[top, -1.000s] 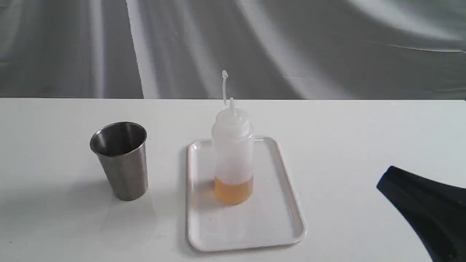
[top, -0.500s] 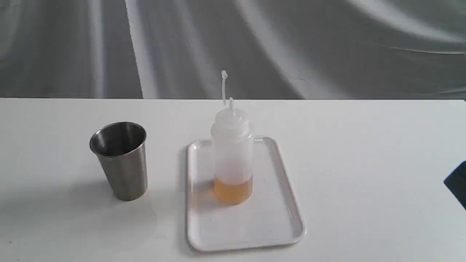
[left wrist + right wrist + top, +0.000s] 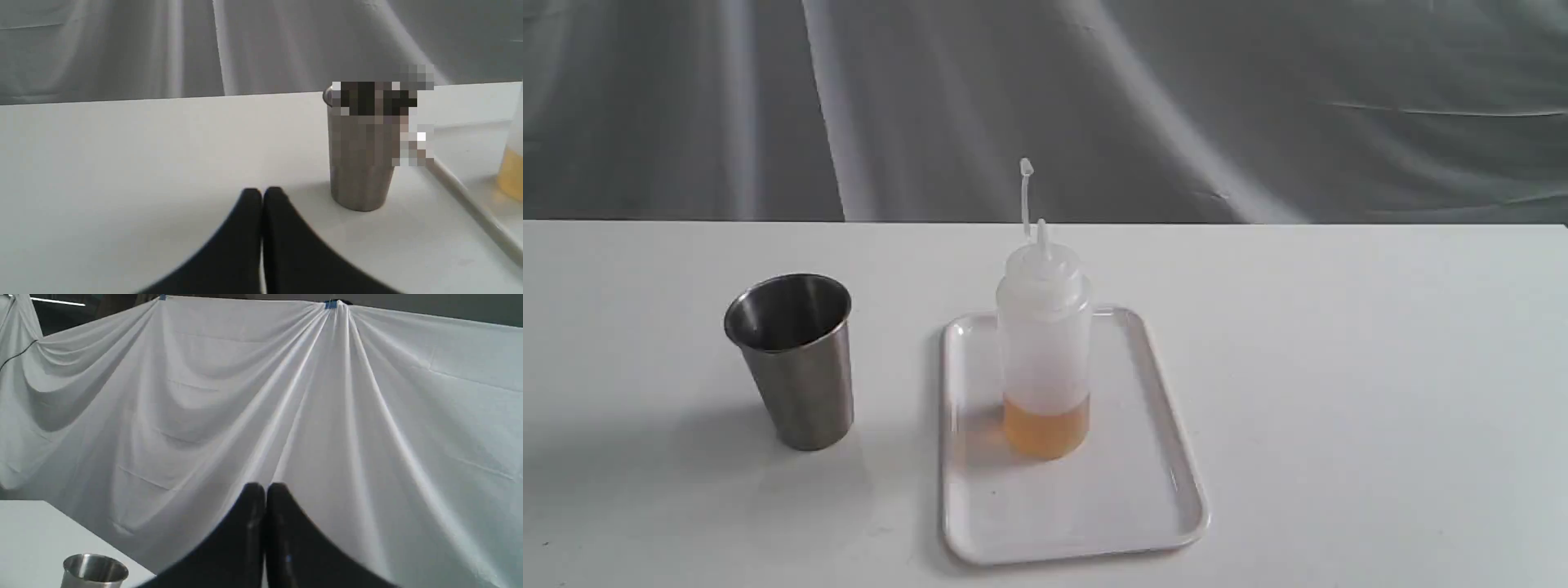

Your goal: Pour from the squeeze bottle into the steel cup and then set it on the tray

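Note:
The squeeze bottle (image 3: pixel 1044 343) stands upright on the white tray (image 3: pixel 1156 490), amber liquid at its bottom, cap strap sticking up. The steel cup (image 3: pixel 792 359) stands on the table to the tray's left. No arm shows in the exterior view. In the left wrist view my left gripper (image 3: pixel 262 195) is shut and empty, low over the table, with the steel cup (image 3: pixel 359 179) a short way off and the tray rim (image 3: pixel 470 200) and bottle edge (image 3: pixel 512 163) beyond. My right gripper (image 3: pixel 265 490) is shut and empty, aimed at the cloth, the steel cup (image 3: pixel 94 571) at that picture's lower corner.
A white table (image 3: pixel 1339 343) carries everything; its far edge meets a draped grey-white cloth backdrop (image 3: pixel 1176 106). The backdrop (image 3: pixel 286 396) fills most of the right wrist view.
The right arm's black shape at the exterior view's lower right pulled back to the right and has left the picture. Bottle, cup and tray have not moved.

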You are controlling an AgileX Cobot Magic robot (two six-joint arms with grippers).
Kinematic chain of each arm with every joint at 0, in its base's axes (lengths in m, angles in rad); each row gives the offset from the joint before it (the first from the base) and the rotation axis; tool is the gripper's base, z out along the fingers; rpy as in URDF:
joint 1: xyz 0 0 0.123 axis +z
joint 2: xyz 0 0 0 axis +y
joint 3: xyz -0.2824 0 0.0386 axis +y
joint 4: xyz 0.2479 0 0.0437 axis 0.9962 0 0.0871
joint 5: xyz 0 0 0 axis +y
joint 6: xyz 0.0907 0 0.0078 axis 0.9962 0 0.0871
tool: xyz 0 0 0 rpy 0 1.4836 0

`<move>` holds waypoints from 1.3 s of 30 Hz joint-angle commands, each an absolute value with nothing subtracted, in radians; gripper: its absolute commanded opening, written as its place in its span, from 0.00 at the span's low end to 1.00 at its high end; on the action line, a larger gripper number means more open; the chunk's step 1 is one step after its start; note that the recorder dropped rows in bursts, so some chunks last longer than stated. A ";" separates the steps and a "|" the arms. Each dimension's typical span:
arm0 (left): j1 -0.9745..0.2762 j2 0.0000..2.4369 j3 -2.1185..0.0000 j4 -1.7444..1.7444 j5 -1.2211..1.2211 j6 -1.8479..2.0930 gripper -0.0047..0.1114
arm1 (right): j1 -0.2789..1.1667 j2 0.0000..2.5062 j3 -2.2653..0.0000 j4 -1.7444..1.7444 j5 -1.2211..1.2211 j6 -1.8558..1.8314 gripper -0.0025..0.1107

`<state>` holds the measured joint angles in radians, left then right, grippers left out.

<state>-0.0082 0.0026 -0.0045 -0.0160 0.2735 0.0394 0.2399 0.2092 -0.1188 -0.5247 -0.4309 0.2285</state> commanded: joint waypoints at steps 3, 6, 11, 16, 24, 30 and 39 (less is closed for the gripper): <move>-0.014 0.000 0.000 -0.017 0.266 0.034 0.04 | 0.215 0.162 -0.113 -0.506 -0.423 0.234 0.02; -0.014 0.000 0.000 -0.017 0.266 0.037 0.04 | 0.201 0.129 -0.113 -0.497 -0.405 0.244 0.02; -0.014 0.000 0.000 -0.017 0.266 0.037 0.04 | 0.152 0.074 -0.113 -0.477 -0.199 0.414 0.02; -0.014 0.000 0.000 -0.017 0.266 0.037 0.04 | 0.088 0.061 -0.113 -0.479 -0.050 0.528 0.02; -0.014 0.000 0.000 -0.017 0.266 0.034 0.04 | 0.006 0.058 -0.113 -0.475 0.145 0.528 0.02; -0.014 0.000 0.000 -0.017 0.266 0.037 0.04 | -0.011 0.057 -0.104 -0.443 0.202 0.524 0.02; -0.014 0.000 0.000 -0.017 0.266 0.037 0.04 | -0.011 0.057 0.000 -0.395 0.191 0.527 0.02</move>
<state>-0.0082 0.0026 -0.0045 -0.0160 0.2735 0.0394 -0.0046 0.0612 -0.0114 -0.4080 0.2011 0.5258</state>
